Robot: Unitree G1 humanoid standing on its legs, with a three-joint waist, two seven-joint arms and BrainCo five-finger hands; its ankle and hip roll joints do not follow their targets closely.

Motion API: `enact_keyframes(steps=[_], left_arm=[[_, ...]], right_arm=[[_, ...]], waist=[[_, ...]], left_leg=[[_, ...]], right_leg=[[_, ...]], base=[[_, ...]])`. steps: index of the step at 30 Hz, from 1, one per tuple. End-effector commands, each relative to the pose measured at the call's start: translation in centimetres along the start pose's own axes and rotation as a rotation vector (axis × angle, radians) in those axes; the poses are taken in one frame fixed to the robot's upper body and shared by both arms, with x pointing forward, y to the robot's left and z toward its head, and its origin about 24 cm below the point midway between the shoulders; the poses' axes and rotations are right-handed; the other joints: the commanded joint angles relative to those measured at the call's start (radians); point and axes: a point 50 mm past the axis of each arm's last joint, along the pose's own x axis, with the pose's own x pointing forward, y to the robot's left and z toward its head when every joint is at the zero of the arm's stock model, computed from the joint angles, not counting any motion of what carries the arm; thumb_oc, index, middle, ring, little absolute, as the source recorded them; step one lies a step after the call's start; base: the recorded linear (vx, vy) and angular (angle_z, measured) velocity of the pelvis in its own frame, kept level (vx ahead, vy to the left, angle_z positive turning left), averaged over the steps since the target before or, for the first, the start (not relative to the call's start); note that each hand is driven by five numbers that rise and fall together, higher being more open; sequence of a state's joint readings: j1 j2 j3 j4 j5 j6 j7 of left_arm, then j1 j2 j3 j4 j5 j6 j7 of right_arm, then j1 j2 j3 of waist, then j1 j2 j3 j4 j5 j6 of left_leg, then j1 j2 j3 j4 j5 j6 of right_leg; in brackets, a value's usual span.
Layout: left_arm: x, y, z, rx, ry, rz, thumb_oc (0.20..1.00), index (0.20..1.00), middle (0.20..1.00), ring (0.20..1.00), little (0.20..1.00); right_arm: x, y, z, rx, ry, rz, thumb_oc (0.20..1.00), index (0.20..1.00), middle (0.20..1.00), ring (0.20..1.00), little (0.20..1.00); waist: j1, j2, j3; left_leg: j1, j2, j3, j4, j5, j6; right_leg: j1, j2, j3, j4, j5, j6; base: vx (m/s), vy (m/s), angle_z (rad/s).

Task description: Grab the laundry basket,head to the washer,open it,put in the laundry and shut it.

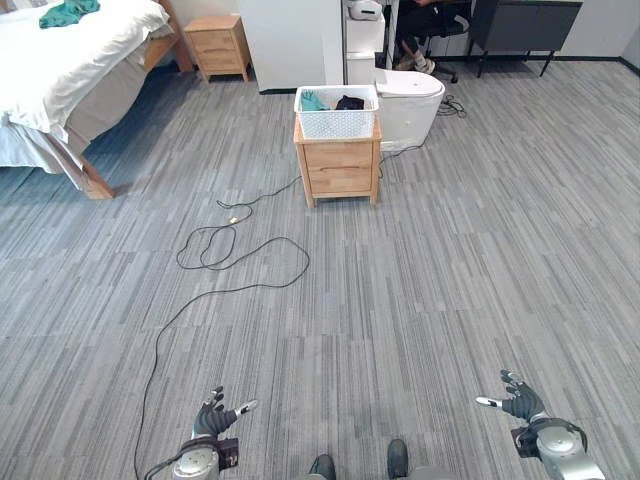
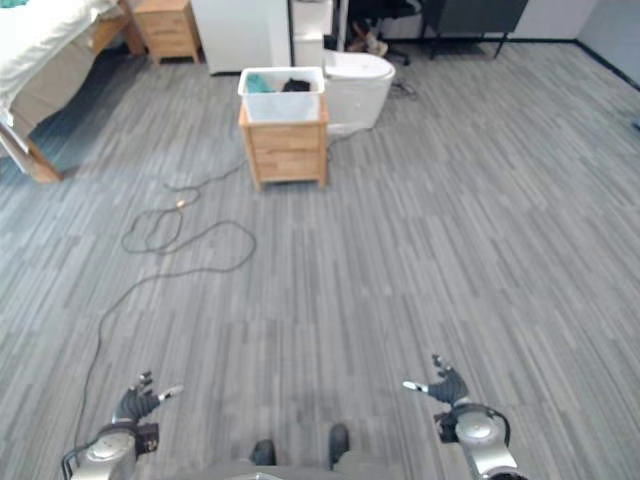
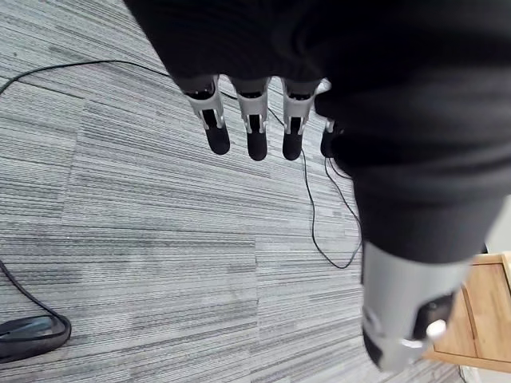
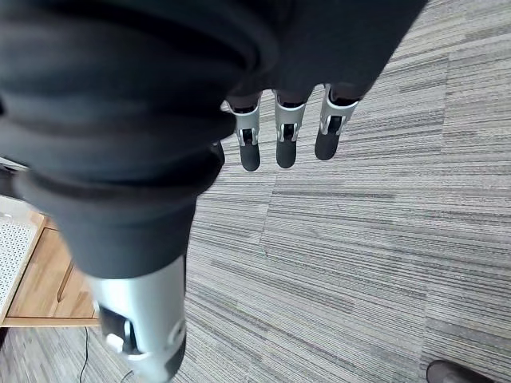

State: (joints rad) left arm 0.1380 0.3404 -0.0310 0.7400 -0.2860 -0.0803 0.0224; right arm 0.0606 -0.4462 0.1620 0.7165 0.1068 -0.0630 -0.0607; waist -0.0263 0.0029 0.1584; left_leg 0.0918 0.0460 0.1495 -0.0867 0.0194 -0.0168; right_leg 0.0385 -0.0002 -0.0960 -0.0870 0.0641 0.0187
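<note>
both hands hang low over bare grey carpet with nothing in them. the left hand (image 1: 213,418) has its fingers (image 3: 255,132) straight and spread, thumb out to the side, and the right hand (image 1: 520,402) is the same, fingers (image 4: 286,136) extended and apart (each wrist view shows the dark tips in a loose row above the floor).

well ahead of both hands, closer to the left one's line than the right's, a white mesh laundry basket (image 1: 337,112) sits on top of a small wooden nightstand (image 1: 339,165). inside it are a teal cloth (image 1: 313,101) and a dark garment (image 1: 350,102). just behind the basket, touching or nearly touching the stand, stands the white toilet (image 1: 412,100) with its rounded lid down.

far ahead and off beyond the left hand is a bed (image 1: 70,50) with white bedding and a teal garment (image 1: 68,12) on it, and a second wooden nightstand (image 1: 218,46) beside it. a person's shoes (image 1: 418,62) show by a chair behind the toilet.
</note>
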Motion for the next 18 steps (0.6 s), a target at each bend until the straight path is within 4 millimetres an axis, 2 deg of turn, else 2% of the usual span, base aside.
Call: enact_keyframes(steps=[1,6,12,13,16,18], left_arm=[[0.4,0.9,1.5,-0.036,-0.061,0.036,1.0,1.0,1.0,1.0,1.0],[0.4,0.8,1.5,-0.067,-0.058,0.037,1.0,1.0,1.0,1.0,1.0],[0.5,1.0,2.5,-0.085,-0.099,0.061,1.0,1.0,1.0,1.0,1.0],[0.5,1.2,3.0,-0.101,-0.123,0.073,1.0,1.0,1.0,1.0,1.0],[0.5,1.4,3.1,-0.089,-0.127,0.078,1.0,1.0,1.0,1.0,1.0],[0.7,1.6,3.7,-0.082,-0.144,0.087,1.0,1.0,1.0,1.0,1.0]], right_arm=[[0.4,0.1,1.5,0.078,-0.066,-0.02,1.0,1.0,1.0,1.0,1.0],[0.5,0.2,1.5,0.084,-0.059,-0.021,1.0,1.0,1.0,1.0,1.0],[0.8,0.3,2.1,0.097,-0.069,-0.033,1.0,1.0,1.0,1.0,1.0],[0.9,0.4,2.6,0.098,-0.08,-0.033,1.0,1.0,1.0,1.0,1.0],[1.1,0.7,2.8,0.088,-0.081,-0.026,1.0,1.0,1.0,1.0,1.0],[1.2,1.1,3.4,0.086,-0.096,-0.013,1.0,1.0,1.0,1.0,1.0]], waist=[[-0.004,-0.052,-0.018],[0.004,-0.055,-0.003],[0.019,-0.068,0.019],[0.028,-0.072,0.026],[0.036,-0.072,0.031],[0.034,-0.063,0.047]], left_leg=[[0.017,-0.047,-0.016,0.013,-0.071,0.002],[-0.009,-0.051,-0.022,0.044,-0.083,0.008],[-0.069,-0.061,-0.028,0.122,-0.114,0.023],[-0.097,-0.07,-0.034,0.152,-0.133,0.037],[-0.109,-0.079,-0.037,0.166,-0.146,0.049],[-0.102,-0.085,-0.044,0.171,-0.159,0.063]], right_leg=[[0.037,-0.054,-0.005,0.037,-0.089,0.077],[0.025,-0.062,-0.01,0.051,-0.092,0.079],[0.0,-0.079,-0.012,0.08,-0.1,0.084],[-0.026,-0.092,-0.004,0.113,-0.104,0.092],[-0.059,-0.099,0.003,0.171,-0.109,0.104],[-0.122,-0.103,0.014,0.308,-0.103,0.122]], base=[[0.0,0.0,0.0],[0.01,0.029,0.0],[0.01,0.068,0.04],[0.05,0.165,0.03],[0.04,0.12,-0.04],[0.08,0.137,-0.18]])
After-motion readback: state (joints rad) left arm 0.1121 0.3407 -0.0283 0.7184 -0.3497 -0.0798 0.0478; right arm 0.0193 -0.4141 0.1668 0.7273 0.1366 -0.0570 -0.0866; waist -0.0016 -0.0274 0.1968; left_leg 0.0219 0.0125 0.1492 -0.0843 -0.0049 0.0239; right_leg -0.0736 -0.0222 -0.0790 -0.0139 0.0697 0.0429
